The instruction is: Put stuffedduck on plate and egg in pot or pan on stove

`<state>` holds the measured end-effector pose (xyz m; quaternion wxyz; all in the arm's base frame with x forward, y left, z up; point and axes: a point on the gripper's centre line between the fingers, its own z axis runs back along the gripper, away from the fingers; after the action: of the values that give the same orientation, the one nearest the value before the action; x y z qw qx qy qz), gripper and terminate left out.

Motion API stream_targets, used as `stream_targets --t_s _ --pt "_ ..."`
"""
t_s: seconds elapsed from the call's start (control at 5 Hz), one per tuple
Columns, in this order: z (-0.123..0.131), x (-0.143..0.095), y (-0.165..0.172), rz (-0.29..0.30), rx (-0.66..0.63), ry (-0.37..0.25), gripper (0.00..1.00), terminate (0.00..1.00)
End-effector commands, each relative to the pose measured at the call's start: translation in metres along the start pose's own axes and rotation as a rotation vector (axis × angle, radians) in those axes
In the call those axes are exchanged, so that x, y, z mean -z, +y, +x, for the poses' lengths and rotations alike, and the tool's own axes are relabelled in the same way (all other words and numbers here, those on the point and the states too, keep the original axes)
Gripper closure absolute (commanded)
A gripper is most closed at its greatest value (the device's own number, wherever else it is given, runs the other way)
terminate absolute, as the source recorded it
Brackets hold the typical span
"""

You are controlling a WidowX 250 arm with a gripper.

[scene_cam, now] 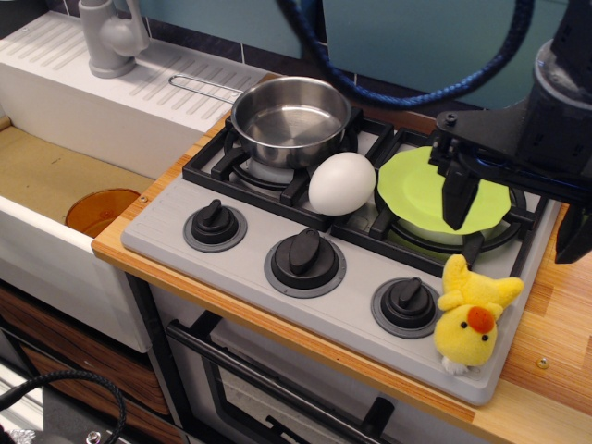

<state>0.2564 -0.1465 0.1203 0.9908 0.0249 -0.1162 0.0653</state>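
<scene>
1. The gripper hangs at the right side of the stove, over the lime-green plate; its two dark jaws stand wide apart with nothing between them, so it is released and carrying nothing
2. The stuffedduck lies on the stove's front right corner, close to the front edge of the wooden worktop, just beside the rightmost knob and apart from the plate
3. The egg rests on the black grate in the middle of the stove, touching or nearly touching the steel pot, which stands on the back left burner
4. Neither thing is yet in place; the duck is the nearer job, judging by where the arm hangs
5. To do it well: come forward toward the front edge, centre the jaws over the duck's round body rather than a wing, and descend straight
6. Close gently, as plush squashes and may slip; lift clear of the knob before carrying it back
7. Release low over the plate's middle so it cannot roll off the rim
</scene>
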Motion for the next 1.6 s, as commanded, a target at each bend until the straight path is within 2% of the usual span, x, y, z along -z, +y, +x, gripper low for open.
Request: stream_targets --t_s 0.0,0.2,0.8,1.4 --pt "0.000 0.000 0.000 0.000 0.000 0.000 0.00 0.00" --pt "0.004 0.020 -0.002 -0.015 0.009 -0.039 0.00 0.00" --pt "0.009 0.053 0.009 -0.049 0.037 -0.096 0.00 0.00" --pt "0.001 0.086 0.006 -0.050 0.030 -0.160 0.00 0.00"
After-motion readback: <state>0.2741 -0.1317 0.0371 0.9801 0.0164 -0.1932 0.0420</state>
